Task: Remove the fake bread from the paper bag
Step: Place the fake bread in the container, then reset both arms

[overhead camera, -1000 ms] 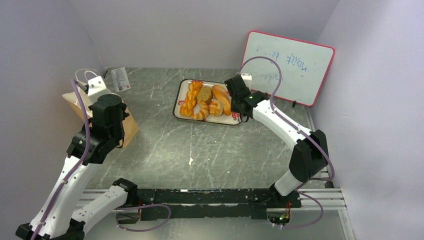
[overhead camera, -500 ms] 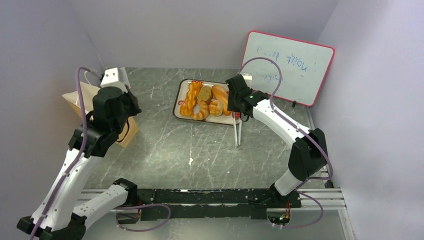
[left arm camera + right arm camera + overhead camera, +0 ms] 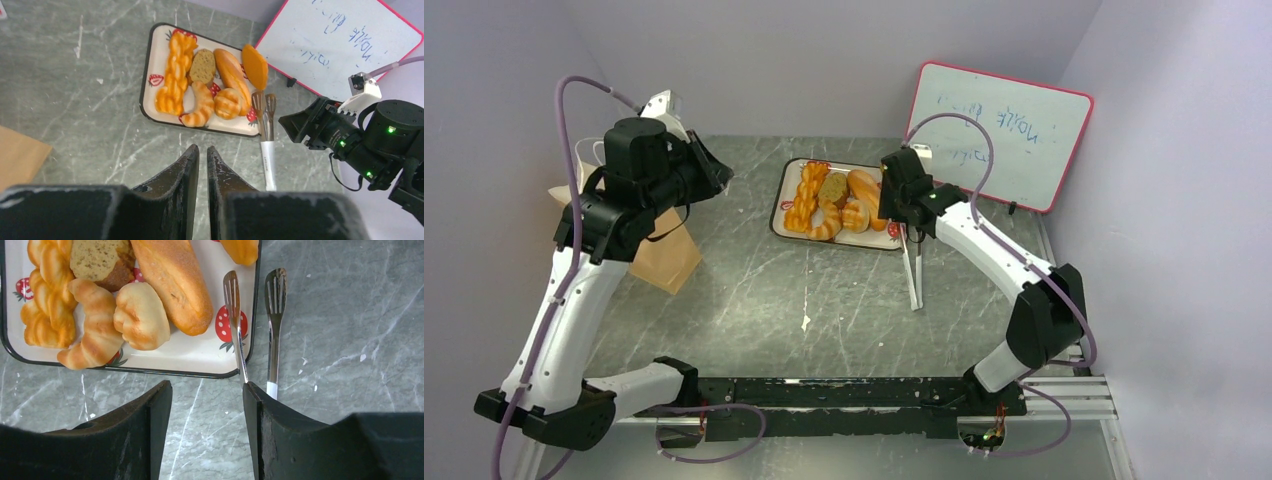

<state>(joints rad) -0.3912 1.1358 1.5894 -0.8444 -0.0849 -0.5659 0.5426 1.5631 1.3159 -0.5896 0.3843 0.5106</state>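
One tall tan kraft-paper bag (image 3: 664,260) sat at the far left of the grey marbled surface (image 3: 754,300), the left gripper (image 3: 202,150) high beside it, pressed together on nothing. Six glossy golden toy breads (image 3: 809,195) lay on the white strawberry-print tray (image 3: 200,357) mid-surface, well apart from the bag, with slim silver tongs (image 3: 912,272) at its right edge below the spread, empty right gripper (image 3: 206,387). Emptying looked all but done; with the bag's inside hidden, the next move called for checking it.
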